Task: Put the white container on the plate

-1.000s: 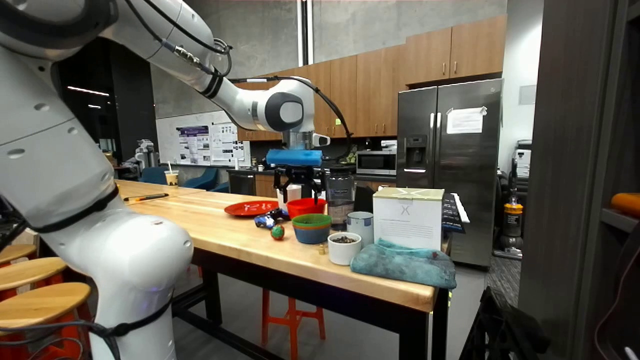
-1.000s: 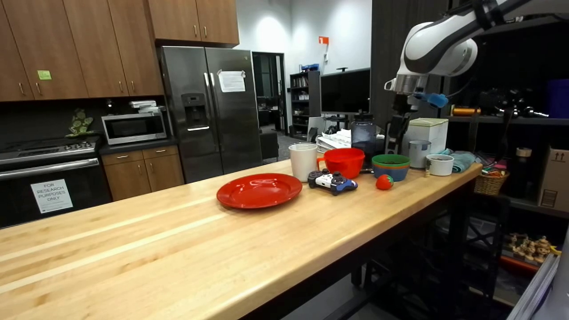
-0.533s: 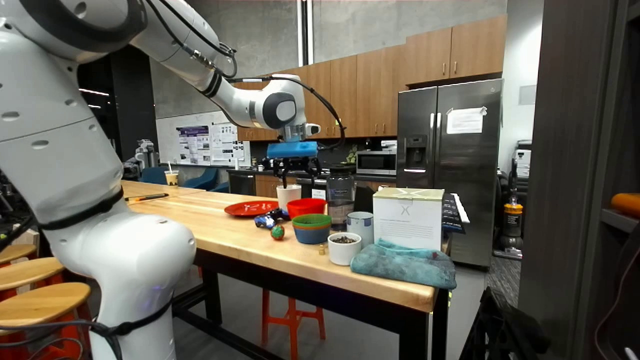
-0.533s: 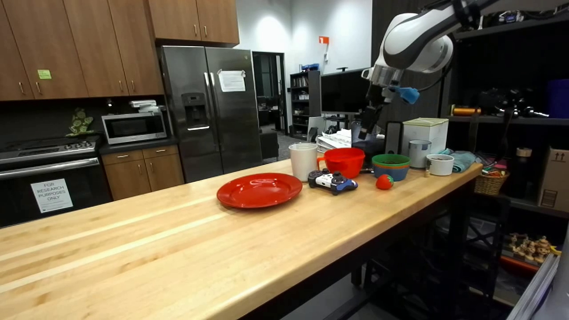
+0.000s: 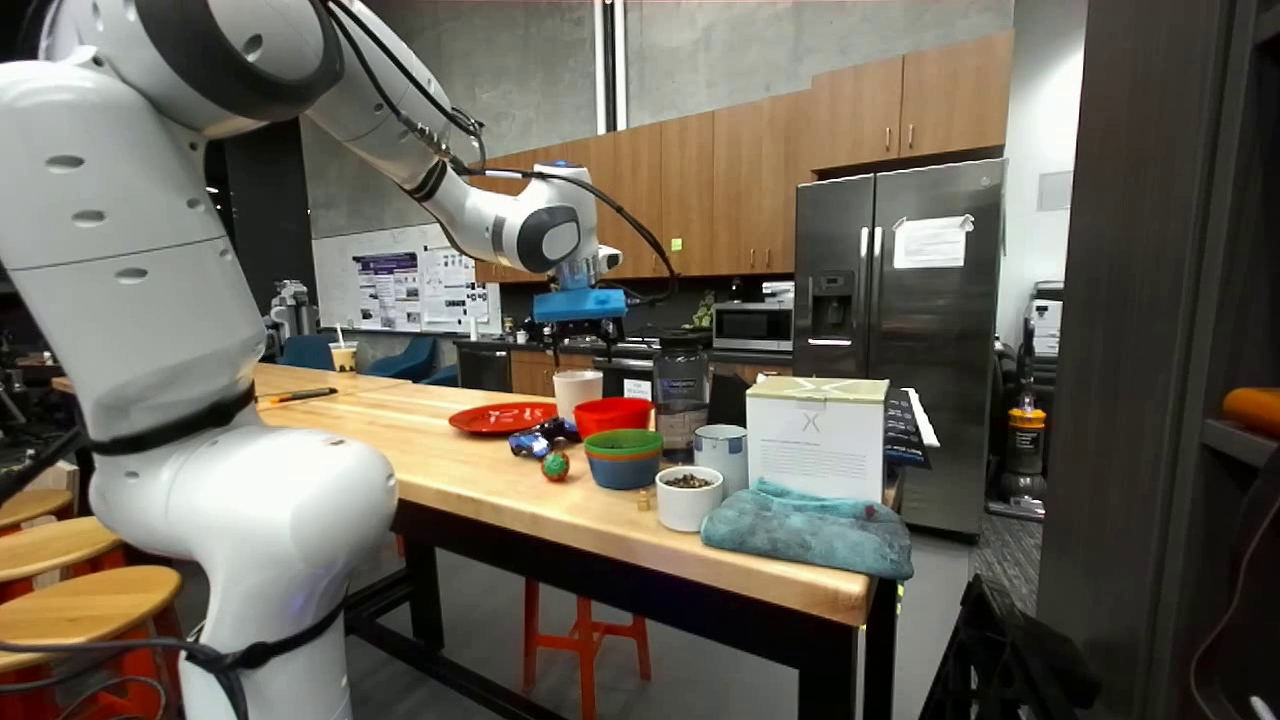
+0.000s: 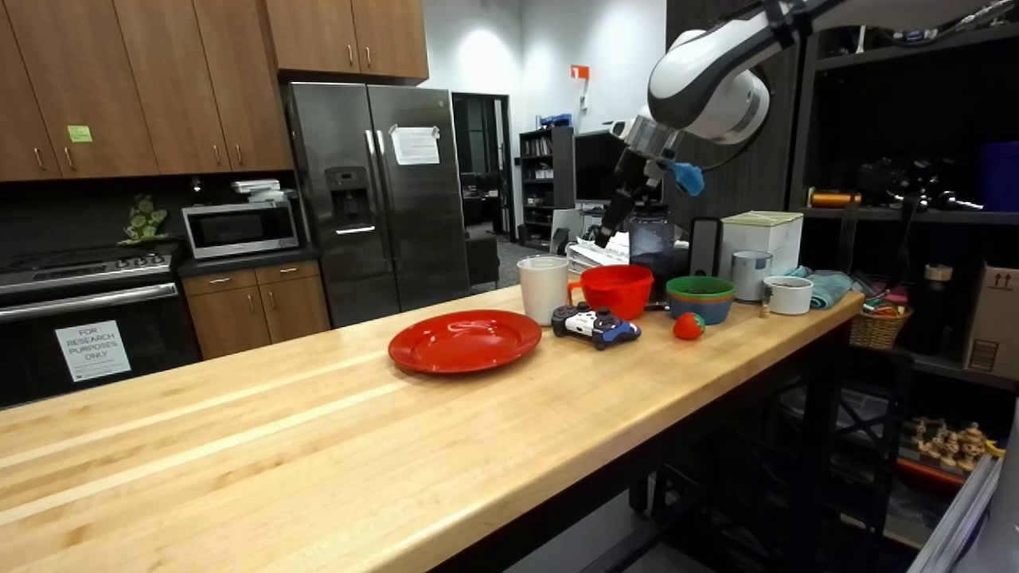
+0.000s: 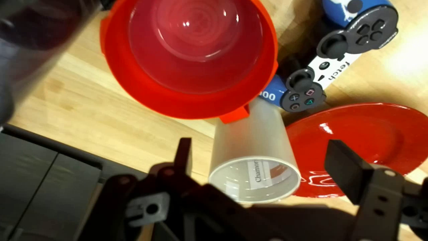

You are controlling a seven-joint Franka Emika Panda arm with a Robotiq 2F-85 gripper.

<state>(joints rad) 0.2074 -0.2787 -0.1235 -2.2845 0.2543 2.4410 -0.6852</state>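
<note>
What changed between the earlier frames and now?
The open black two-fingered gripper moved toward the upright white cylindrical cup; nothing was gripped or released. The cup, shallow round red plate, deep red bowl and blue-and-white game controller stayed put.

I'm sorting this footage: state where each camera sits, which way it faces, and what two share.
Wrist view: sits behind the open black two-fingered gripper, looking down at the white cylindrical container and round red plate; the gripper shows along the bottom.
An exterior view: near the jointed white arm, facing toward the tall steel refrigerator; arm and gripper show.
An exterior view: higher than the pale wooden table, looking across toward the refrigerator; outer arm and gripper show, upper right.
Both exterior views share container, plate, table and refrigerator.
</note>
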